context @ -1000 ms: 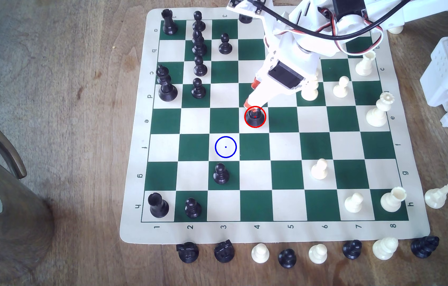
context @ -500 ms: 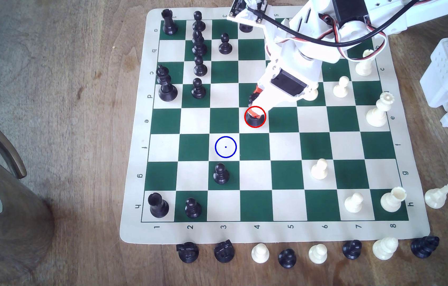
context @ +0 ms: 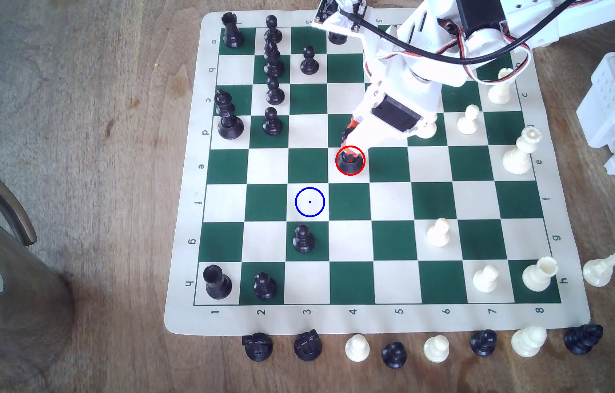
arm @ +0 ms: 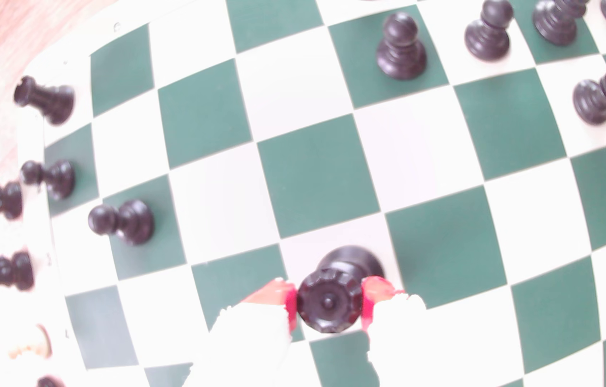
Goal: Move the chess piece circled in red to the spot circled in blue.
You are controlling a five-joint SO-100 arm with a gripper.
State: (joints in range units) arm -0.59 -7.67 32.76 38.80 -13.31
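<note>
The tool (arm: 329, 303) is clamped on the queen's (context: 350, 163) crown inside the red ring, diagonally adjacent to the bare blue ring (context: 310, 202), with a black pawn (context: 303, 239) just beyond it.

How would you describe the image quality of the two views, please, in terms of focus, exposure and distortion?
Exterior view: sharp and evenly lit, with soft shadows beside the pieces on the green-and-cream chess mat. Wrist view: overexposed, soft and curved by the lens, its cream squares washed out; the tall black queen stays readable between the end effector's red pads.
</note>
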